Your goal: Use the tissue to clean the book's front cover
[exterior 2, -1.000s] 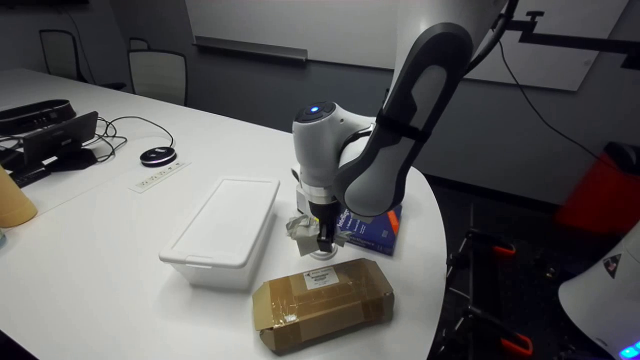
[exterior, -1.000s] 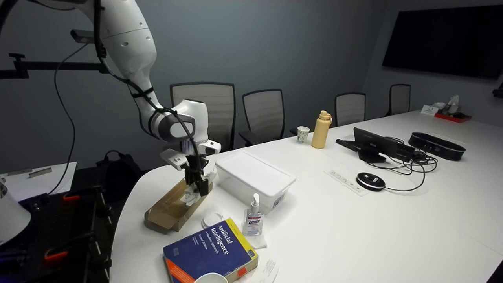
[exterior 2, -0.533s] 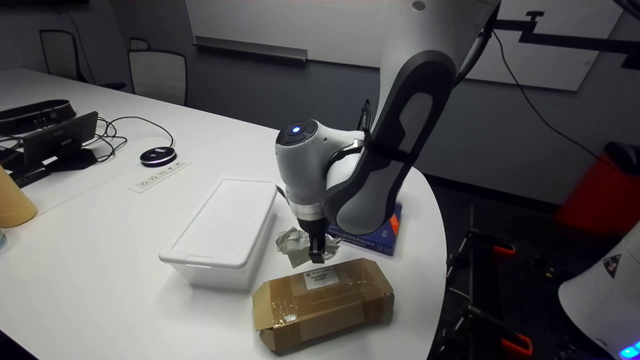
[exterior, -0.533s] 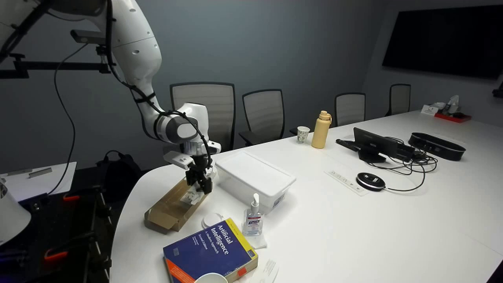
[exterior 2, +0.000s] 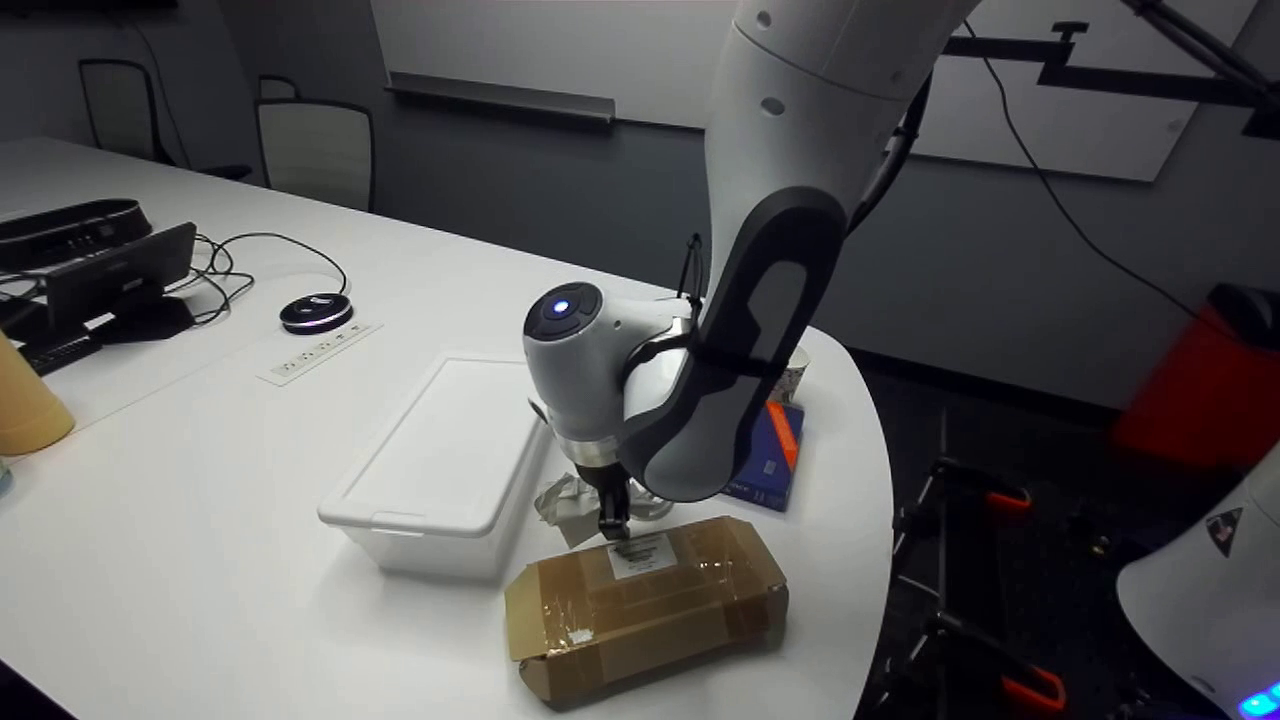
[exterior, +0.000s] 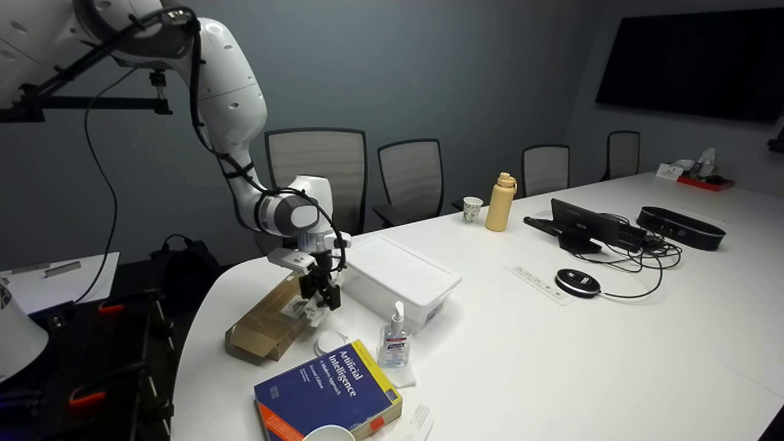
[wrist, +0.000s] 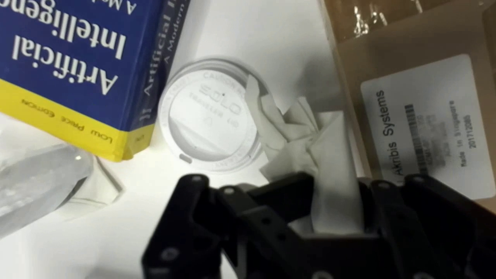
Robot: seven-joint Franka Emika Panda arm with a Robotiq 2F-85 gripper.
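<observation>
The tissue (wrist: 335, 162) is a crumpled whitish scrap between my gripper's black fingers in the wrist view. It also shows in both exterior views (exterior: 315, 312) (exterior 2: 570, 508). My gripper (wrist: 337, 201) is shut on it, pointing down low over the table (exterior: 321, 295) (exterior 2: 613, 525). Whether the tissue touches the table I cannot tell. The book (exterior: 327, 389) lies flat, its dark blue front cover up with yellow and orange patches. In an exterior view the arm partly hides the book (exterior 2: 768, 455). In the wrist view it is at upper left (wrist: 73, 58), apart from the gripper.
A cardboard box (exterior: 263, 324) (exterior 2: 680, 600) lies right beside the gripper. A white lidded bin (exterior: 398, 269) (exterior 2: 440, 450) stands on its other side. A cup lid (wrist: 209, 112) lies between gripper and book. A sanitizer bottle (exterior: 395, 346) and paper cup (exterior: 329, 433) are near the book.
My gripper has moved lower and away from the book, toward the cardboard box and the bin, carrying the tissue. The book, box and bin have not moved.
</observation>
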